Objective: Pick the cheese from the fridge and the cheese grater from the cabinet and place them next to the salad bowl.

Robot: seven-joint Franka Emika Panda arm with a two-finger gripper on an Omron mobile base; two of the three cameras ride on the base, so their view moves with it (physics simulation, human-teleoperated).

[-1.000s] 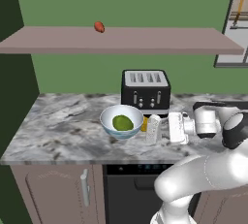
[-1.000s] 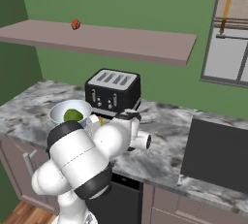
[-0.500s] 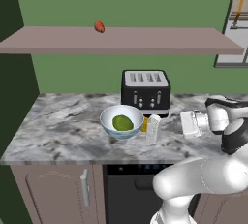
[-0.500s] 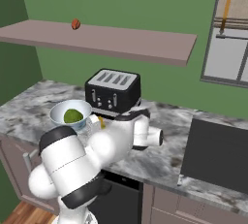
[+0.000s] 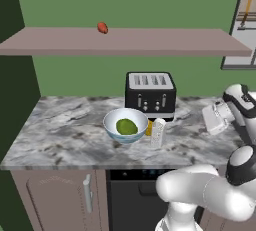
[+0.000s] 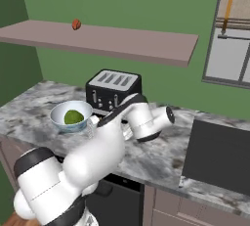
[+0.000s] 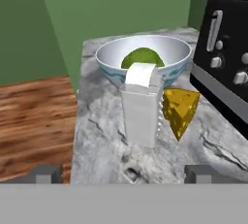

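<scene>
While the gripper (image 7: 124, 173) hangs wide and empty, grater (image 7: 140, 106) and cheese (image 7: 180, 108) stand beside the bowl (image 7: 111, 60). Marble counter (image 5: 60, 130), green wall — a toaster (image 5: 150, 94) behind.

Toaster (image 5: 150, 93) on marble counter (image 5: 65, 130), red-orange fruit (image 5: 102, 27) up top.

toaster (image 7: 227, 53) crowding cheese (image 7: 180, 109), counter (image 7: 97, 150) open

Green wall (image 5: 80, 75) behind a grey marbled counter (image 5: 60, 130), pinkish-brown cupboard (image 5: 55, 200) below with a silver handle (image 5: 87, 193). A window (image 6: 234, 39) sits far right (pale panes, an orange rod hanging). Wooden floor (image 7: 34, 126) beside the counter's end.
</scene>
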